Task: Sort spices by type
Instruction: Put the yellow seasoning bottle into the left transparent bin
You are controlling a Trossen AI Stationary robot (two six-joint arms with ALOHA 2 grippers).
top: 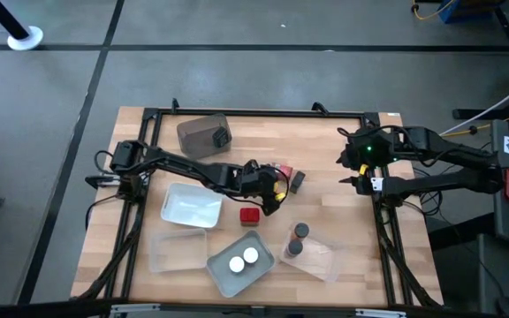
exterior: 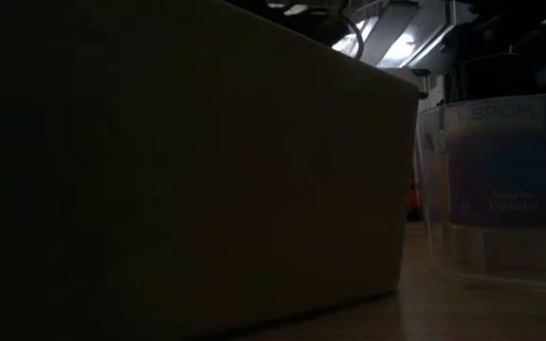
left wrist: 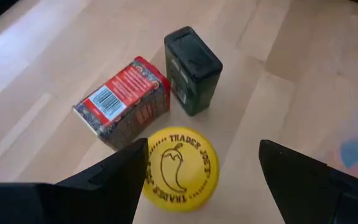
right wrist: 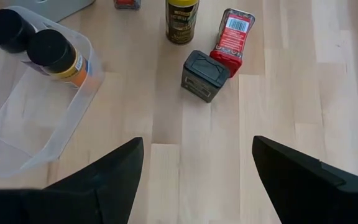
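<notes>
My left gripper point(left wrist: 202, 149) point(top: 275, 191) is open above the middle of the table. Its fingers stand on either side of a yellow-lidded jar point(left wrist: 180, 167) that stands upright. Just beyond the jar, a red box point(left wrist: 124, 99) lies on its side and a black box point(left wrist: 193, 67) stands upright. A second red box point(top: 249, 215) sits nearer the front. Two white-lidded jars point(top: 244, 260) stand in the grey tray point(top: 224, 278). Two dark-lidded jars point(right wrist: 30, 40) stand in a clear tray point(right wrist: 36, 118). My right gripper point(right wrist: 196, 142) point(top: 350, 168) is open, waiting near the right edge.
A white tray point(top: 190, 205) and another clear tray point(top: 177, 250) lie left of centre. The brown tub point(top: 203, 132) is near the far edge. In the low view, a dark tray wall point(exterior: 178, 170) fills most of the picture, with the clear tray point(exterior: 500, 189) to its right. There is bare wood between my right gripper and the spices.
</notes>
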